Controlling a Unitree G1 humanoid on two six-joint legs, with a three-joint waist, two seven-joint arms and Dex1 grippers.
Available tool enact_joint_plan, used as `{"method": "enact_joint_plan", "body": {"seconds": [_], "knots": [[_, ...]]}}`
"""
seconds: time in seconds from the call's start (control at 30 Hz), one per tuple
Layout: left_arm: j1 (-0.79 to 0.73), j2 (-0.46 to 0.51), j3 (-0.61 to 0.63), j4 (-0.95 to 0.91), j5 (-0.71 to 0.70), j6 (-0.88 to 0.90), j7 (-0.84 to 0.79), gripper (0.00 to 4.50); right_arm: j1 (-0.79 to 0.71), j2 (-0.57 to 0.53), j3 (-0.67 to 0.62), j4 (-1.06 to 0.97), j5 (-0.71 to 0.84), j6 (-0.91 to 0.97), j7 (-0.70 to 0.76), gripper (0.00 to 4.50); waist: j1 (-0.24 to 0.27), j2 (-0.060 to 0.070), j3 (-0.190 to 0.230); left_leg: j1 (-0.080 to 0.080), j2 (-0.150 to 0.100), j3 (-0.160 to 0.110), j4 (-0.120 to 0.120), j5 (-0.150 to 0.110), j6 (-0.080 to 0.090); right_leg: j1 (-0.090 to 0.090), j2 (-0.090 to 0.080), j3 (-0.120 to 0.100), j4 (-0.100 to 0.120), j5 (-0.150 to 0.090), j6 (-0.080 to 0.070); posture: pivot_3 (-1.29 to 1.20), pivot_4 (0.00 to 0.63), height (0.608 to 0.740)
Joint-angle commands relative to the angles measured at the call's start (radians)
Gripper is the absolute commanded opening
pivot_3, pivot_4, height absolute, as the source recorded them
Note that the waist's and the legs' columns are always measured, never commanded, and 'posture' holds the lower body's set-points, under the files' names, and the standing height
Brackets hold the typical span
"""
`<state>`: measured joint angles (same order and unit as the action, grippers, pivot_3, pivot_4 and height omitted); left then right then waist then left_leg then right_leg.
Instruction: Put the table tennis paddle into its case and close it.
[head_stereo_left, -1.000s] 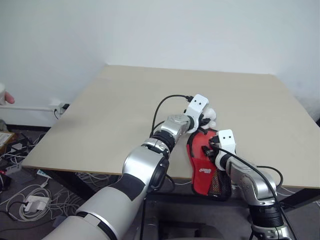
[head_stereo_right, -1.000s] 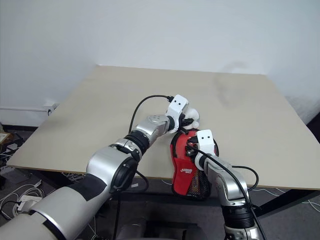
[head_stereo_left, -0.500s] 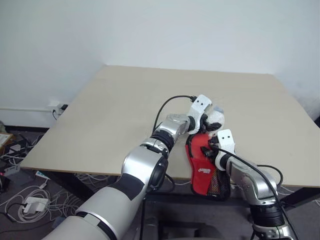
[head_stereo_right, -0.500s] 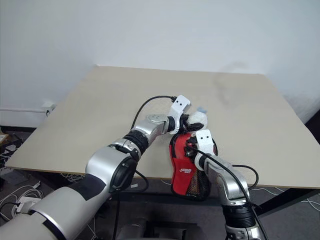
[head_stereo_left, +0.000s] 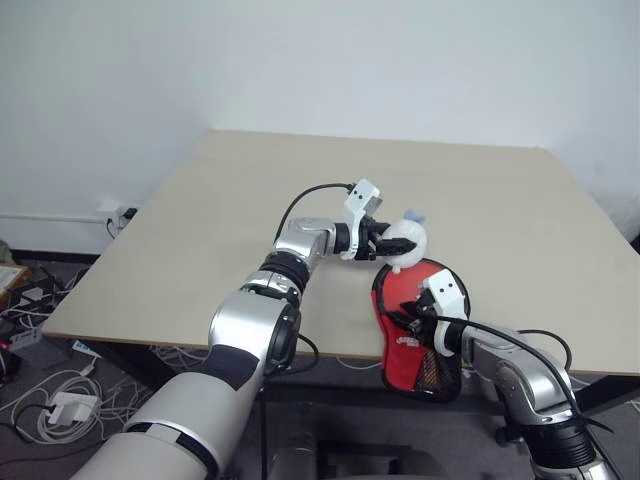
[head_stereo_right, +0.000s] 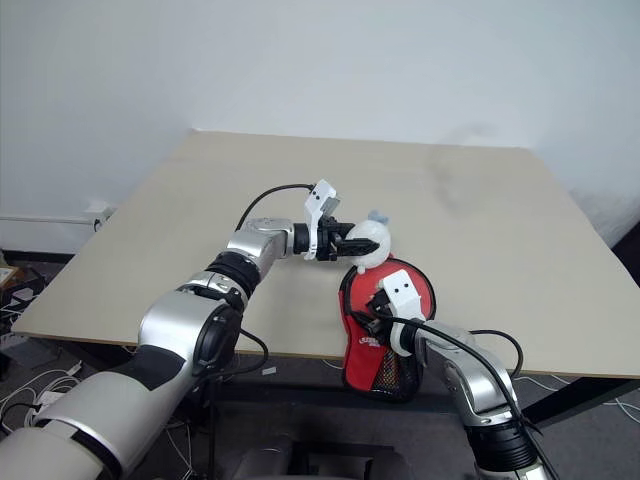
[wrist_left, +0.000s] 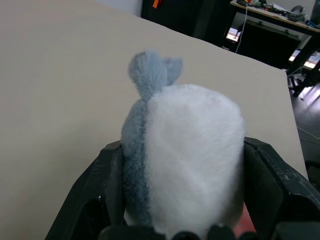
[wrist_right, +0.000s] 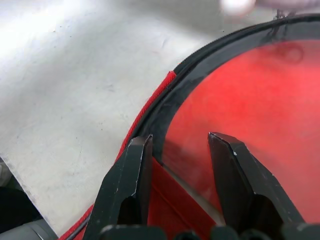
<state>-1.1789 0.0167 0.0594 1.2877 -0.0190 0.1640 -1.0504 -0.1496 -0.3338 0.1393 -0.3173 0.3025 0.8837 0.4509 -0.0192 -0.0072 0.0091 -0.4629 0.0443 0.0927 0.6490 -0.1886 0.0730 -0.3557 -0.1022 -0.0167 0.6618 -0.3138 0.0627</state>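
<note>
Near the front edge of the beige table (head_stereo_left: 250, 200) lies the case (head_stereo_left: 410, 330), its red face with a small white logo upward, its round end on the tabletop and its narrow black-mesh end sticking out past the table's front edge. Just beyond the case's round end, on the side away from the edge, the left gripper (head_stereo_left: 385, 243) reaches across from the left, held roughly level, and its jaws are opening around a fluffy white-and-grey plush toy (head_stereo_left: 404, 240). The left wrist view shows the toy (wrist_left: 185, 160) wedged between the two black fingers (wrist_left: 107, 185), white fur on one side, grey on the other, with a small grey tuft at its far end. Whether the toy touches the case's black rim or only hangs just above it cannot be told. The right gripper (head_stereo_right: 375, 315) comes in over the middle of the case from the front edge, pointing down at it. In the right wrist view its jaws stand partly apart, with one finger (wrist_right: 127, 187) near the curved black zip rim (wrist_right: 172, 107) and the other over the clear plastic face that covers red. Whether they pinch a layer of the case or merely rest against it cannot be told. Cables and a white power strip (head_stereo_left: 70, 410) lie on the floor beyond the table's left side.
</note>
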Motion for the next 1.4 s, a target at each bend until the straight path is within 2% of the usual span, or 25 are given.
{"method": "enact_joint_plan", "body": {"seconds": [0.03, 0.1, 0.13, 0.33, 0.5, 0.63, 0.73, 0.77, 0.8, 0.9, 0.97, 1.0, 1.2, 1.4], "knots": [[-0.021, -0.025, 0.018, -0.044, -0.033, 0.001, 0.027, 3.79, -0.015, 0.007, 0.011, 0.047, -0.017, -0.003, -0.017, 1.9, 0.0, 0.0, 0.0, 0.0, 0.0, 0.0, 0.0, 0.0, 0.0, 0.0, 0.0, 0.0, 0.0, 0.0, 0.0, 0.0, 0.0, 0.715], [-0.022, -0.033, 0.014, -0.039, -0.024, 0.004, 0.053, 4.43, -0.019, 0.01, 0.009, 0.057, -0.019, -0.005, -0.022, 1.9, 0.0, 0.0, 0.0, 0.0, 0.0, 0.0, 0.001, 0.0, 0.0, 0.0, 0.0, 0.0, 0.0, 0.0, 0.0, 0.0, 0.0, 0.715], [-0.022, -0.034, 0.011, -0.038, -0.021, 0.005, 0.055, 4.47, -0.02, 0.011, 0.01, 0.06, -0.019, -0.006, -0.023, 1.9, 0.0, 0.0, 0.0, 0.0, 0.0, 0.0, 0.001, 0.0, 0.001, 0.0, 0.0, 0.0, 0.0, 0.0, 0.0, 0.0, 0.0, 0.715], [-0.018, -0.008, -0.004, -0.055, -0.017, 0.006, -0.006, 4.47, -0.003, 0.011, -0.031, 0.0, 0.024, -0.022, 0.001, 1.9, 0.0, 0.0, 0.0, 0.0, 0.0, 0.0, 0.001, 0.0, 0.001, 0.0, 0.0, 0.0, 0.0, 0.0, 0.0, 0.0, 0.0, 0.715], [-0.026, 0.059, 0.028, -0.087, -0.055, 0.043, -0.047, 4.47, -0.019, 0.037, -0.138, -0.041, 0.096, -0.042, -0.01, 1.9, 0.0, 0.001, 0.001, 0.0, 0.0, -0.001, 0.001, 0.0, 0.001, 0.0, 0.0, 0.0, 0.001, 0.0, 0.0, 0.0, 0.0, 0.715], [0.039, 0.117, -0.023, -0.188, -0.052, 0.065, -0.169, 4.47, -0.055, 0.061, -0.22, -0.036, 0.143, -0.041, -0.031, 1.9, 0.0, 0.002, 0.001, -0.001, 0.0, 0.0, 0.001, 0.001, -0.001, -0.001, 0.0, 0.0, 0.001, 0.0, 0.0, 0.0, 0.0, 0.715], [0.154, 0.158, -0.087, -0.362, -0.048, 0.112, -0.263, 4.47, -0.075, 0.066, -0.258, -0.029, 0.166, -0.045, -0.039, 1.9, -0.001, 0.002, 0.001, 0.0, 0.0, 0.002, 0.0, 0.002, -0.004, 0.0, 0.0, 0.001, 0.001, 0.0, 0.0, 0.0, 0.0, 0.715], [0.199, 0.17, -0.111, -0.434, -0.049, 0.134, -0.284, 4.5, -0.08, 0.069, -0.267, -0.026, 0.176, -0.043, -0.039, 2.26, -0.001, 0.002, 0.001, 0.0, 0.0, 0.002, 0.0, 0.003, -0.004, 0.0, 0.0, 0.001, 0.001, 0.0, 0.0, 0.0, 0.0, 0.715], [0.25, 0.182, -0.136, -0.52, -0.054, 0.165, -0.3, 4.5, -0.083, 0.069, -0.272, -0.025, 0.184, -0.041, -0.038, 2.44, -0.001, 0.003, 0.001, 0.0, 0.0, 0.002, 0.0, 0.003, -0.004, 0.0, 0.0, 0.001, 0.001, 0.0, 0.0, 0.0, 0.0, 0.715], [0.379, 0.21, -0.194, -0.753, -0.079, 0.261, -0.319, 4.5, -0.095, 0.057, -0.267, -0.014, 0.178, -0.036, -0.047, 3.49, 0.0, 0.003, 0.002, -0.001, 0.0, 0.002, 0.0, 0.003, -0.005, 0.0, 0.0, 0.001, 0.001, 0.0, 0.0, 0.0, 0.0, 0.715], [0.435, 0.209, -0.217, -0.854, -0.089, 0.31, -0.293, 4.5, -0.116, 0.053, -0.265, 0.021, 0.15, -0.047, -0.076, 4.23, 0.002, 0.003, 0.002, -0.001, 0.0, 0.002, 0.001, 0.003, -0.005, 0.0, 0.0, 0.001, 0.001, 0.0, 0.0, 0.0, 0.0, 0.715], [0.453, 0.203, -0.226, -0.888, -0.092, 0.326, -0.272, 4.5, -0.131, 0.053, -0.269, 0.046, 0.138, -0.051, -0.093, 4.46, 0.003, 0.003, 0.002, -0.001, 0.0, 0.002, 0.001, 0.003, -0.004, 0.0, 0.0, 0.001, 0.001, 0.0, 0.0, 0.0, 0.0, 0.715], [0.491, 0.137, -0.266, -0.998, -0.116, 0.389, -0.156, 4.5, -0.23, 0.046, -0.293, 0.183, 0.1, -0.055, -0.154, 4.46, 0.001, 0.004, 0.002, 0.0, 0.0, 0.001, 0.001, 0.003, -0.004, 0.0, 0.0, 0.002, 0.001, 0.0, 0.0, 0.0, 0.0, 0.715], [0.487, 0.085, -0.326, -0.984, -0.103, 0.359, -0.07, 4.5, -0.255, 0.046, -0.289, 0.222, 0.082, -0.063, -0.169, 4.46, 0.001, 0.005, 0.002, 0.0, 0.0, 0.002, 0.001, 0.003, -0.004, 0.0, 0.0, 0.002, 0.001, 0.0, 0.0, 0.0, 0.0, 0.715]]}}
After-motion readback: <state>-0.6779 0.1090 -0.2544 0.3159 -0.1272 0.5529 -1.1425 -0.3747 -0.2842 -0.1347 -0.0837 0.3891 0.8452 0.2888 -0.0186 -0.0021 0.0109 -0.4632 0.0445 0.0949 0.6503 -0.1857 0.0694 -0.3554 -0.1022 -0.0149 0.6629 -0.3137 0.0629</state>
